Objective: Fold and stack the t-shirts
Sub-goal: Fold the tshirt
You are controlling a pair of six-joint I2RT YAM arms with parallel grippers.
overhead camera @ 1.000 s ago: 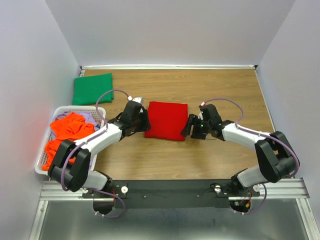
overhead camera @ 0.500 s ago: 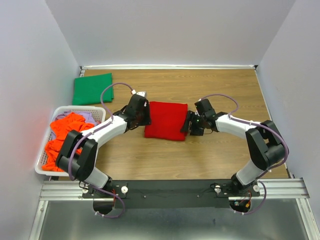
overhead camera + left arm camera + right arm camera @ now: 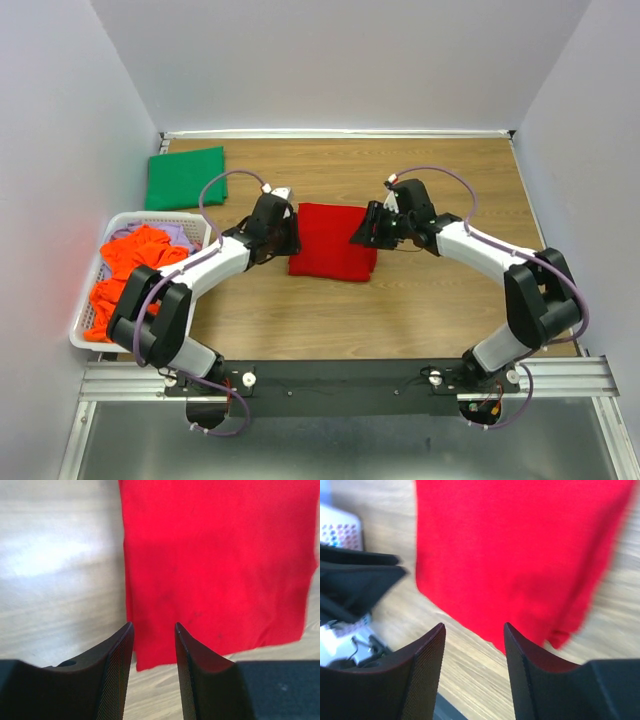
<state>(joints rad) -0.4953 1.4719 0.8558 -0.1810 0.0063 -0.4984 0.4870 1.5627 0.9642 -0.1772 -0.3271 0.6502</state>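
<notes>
Wooden table (image 3: 420, 310): folded red t-shirt (image 3: 333, 241) flat, near-square, long axis unclear.

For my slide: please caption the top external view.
Two arms flank the folded red t-shirt; a green t-shirt lies far-left.

Lab test cell: white walls (image 3: 350, 60), wooden table (image 3: 420, 320), aluminium rail (image 3: 350, 372).

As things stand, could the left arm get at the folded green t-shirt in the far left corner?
Probably yes. Only bare table lies between the left hand, open and empty at the red t-shirt's edge, and the green t-shirt; the basket sits nearer, off that path.
</notes>
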